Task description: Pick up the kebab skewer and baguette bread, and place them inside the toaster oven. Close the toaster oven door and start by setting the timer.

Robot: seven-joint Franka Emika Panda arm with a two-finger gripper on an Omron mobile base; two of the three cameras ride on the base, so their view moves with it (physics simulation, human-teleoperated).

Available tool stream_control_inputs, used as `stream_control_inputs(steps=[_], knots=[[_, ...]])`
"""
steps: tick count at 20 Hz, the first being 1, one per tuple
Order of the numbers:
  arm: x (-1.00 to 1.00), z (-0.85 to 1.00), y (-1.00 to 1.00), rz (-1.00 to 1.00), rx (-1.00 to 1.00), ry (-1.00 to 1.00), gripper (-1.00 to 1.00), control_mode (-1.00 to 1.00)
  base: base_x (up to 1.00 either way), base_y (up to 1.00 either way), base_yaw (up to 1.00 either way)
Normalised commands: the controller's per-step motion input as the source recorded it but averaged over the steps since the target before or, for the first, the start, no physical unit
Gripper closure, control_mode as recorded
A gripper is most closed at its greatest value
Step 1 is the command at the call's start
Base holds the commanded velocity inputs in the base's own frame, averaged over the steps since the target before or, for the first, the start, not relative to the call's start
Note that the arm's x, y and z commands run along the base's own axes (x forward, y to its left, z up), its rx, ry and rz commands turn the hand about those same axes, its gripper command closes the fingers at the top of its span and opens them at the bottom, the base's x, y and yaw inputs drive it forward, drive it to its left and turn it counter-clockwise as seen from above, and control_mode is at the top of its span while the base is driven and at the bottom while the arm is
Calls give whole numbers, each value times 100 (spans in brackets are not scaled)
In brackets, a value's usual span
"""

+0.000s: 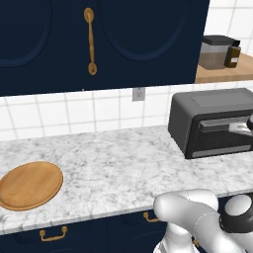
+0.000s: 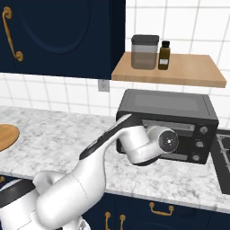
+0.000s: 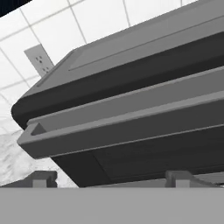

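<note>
The toaster oven [image 1: 207, 111] stands at the right end of the counter, also seen as the dark box [image 2: 168, 105]. The toaster oven door [image 1: 222, 141] is up against the front, with its grey handle bar [image 3: 122, 120] along the top edge. My gripper [image 1: 243, 128] is right at that handle. In the hand view my gripper [image 3: 111, 179] is open, its fingertips [image 3: 43, 178] wide apart just below the bar with nothing between them. The kebab skewer and the baguette bread are out of view.
A round wooden plate [image 1: 29, 185] lies bare on the marble counter at the left. A wooden shelf [image 2: 188, 69] above the oven holds a grey canister [image 2: 144, 51] and a brown bottle [image 2: 164, 55]. The oven's knobs [image 2: 203, 130] sit on its right side. A stovetop [image 2: 222, 152] borders it.
</note>
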Motion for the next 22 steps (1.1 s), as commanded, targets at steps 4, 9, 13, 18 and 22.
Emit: stream_control_inputs(steps=[4,9,13,18,22], knots=[[-56,3,-48,0,0,-3,-100,-100,0,0,0],[-12,30,-68,0,-4,-30,-100,-100,0,0,0],[-3,20,-95,0,-3,-31,-100,-100,0,0,0],[0,17,-79,0,-1,-36,-100,-100,0,0,0],[6,0,-52,0,-4,-37,-100,-100,0,0,0]])
